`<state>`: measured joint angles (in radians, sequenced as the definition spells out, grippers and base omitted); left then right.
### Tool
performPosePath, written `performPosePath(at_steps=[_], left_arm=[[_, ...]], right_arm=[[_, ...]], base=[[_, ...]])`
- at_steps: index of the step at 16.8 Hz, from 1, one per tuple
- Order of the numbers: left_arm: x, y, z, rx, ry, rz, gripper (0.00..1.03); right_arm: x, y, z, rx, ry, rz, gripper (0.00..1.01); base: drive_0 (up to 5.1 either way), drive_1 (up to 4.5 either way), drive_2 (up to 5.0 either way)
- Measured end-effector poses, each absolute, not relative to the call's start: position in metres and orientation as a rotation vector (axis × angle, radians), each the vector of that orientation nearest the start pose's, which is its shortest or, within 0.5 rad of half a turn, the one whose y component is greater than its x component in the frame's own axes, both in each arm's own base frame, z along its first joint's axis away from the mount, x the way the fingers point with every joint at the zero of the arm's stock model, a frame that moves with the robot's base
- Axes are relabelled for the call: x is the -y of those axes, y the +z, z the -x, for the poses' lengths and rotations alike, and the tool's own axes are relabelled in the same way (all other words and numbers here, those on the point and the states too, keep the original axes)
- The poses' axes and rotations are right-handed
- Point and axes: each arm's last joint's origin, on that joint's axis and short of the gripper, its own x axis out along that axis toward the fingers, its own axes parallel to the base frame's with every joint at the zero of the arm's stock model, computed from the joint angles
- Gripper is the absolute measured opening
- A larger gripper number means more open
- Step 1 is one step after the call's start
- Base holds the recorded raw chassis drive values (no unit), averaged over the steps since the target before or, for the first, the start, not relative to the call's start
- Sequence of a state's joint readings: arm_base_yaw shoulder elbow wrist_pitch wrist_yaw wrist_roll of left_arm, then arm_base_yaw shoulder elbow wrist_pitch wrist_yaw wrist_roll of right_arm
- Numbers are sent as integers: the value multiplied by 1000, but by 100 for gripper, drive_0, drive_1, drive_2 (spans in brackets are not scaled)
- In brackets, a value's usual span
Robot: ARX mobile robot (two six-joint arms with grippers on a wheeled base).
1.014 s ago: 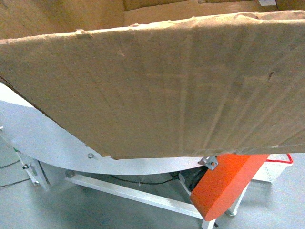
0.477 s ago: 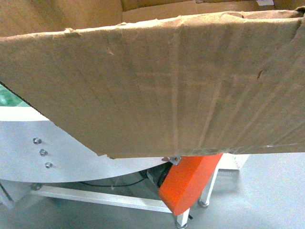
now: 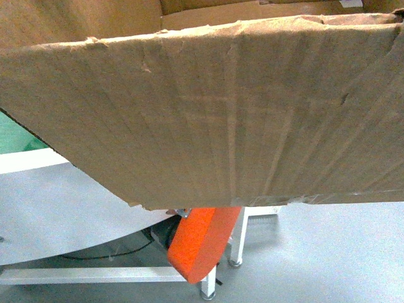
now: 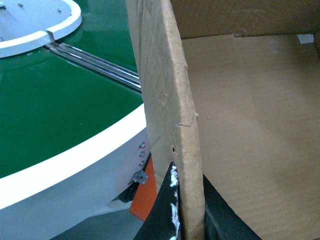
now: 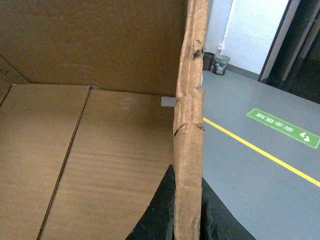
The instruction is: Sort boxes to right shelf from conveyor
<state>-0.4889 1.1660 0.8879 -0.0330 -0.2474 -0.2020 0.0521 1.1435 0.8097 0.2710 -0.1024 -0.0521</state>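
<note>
Between both jaws, box (image 3: 227,113) walls.

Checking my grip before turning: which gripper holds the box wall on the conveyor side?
The left gripper. Its view shows the green conveyor just beyond the box wall it pinches; the right gripper has only floor beyond.

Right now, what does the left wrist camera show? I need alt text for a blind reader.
The left gripper pinches the torn side wall of an open cardboard box, black fingers either side. Left of it curves the green conveyor with its white rim.
</note>
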Motion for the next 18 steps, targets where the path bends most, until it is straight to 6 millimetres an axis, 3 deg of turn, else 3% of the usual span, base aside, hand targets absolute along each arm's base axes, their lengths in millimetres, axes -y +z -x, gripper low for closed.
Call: performPosePath(at_steps=[18], left_arm=[[116,307,-232,-314,-209,87,2]], right_arm=[[-16,314,-258,-59,156,50,4]], base=[[-167,-167,-167]])
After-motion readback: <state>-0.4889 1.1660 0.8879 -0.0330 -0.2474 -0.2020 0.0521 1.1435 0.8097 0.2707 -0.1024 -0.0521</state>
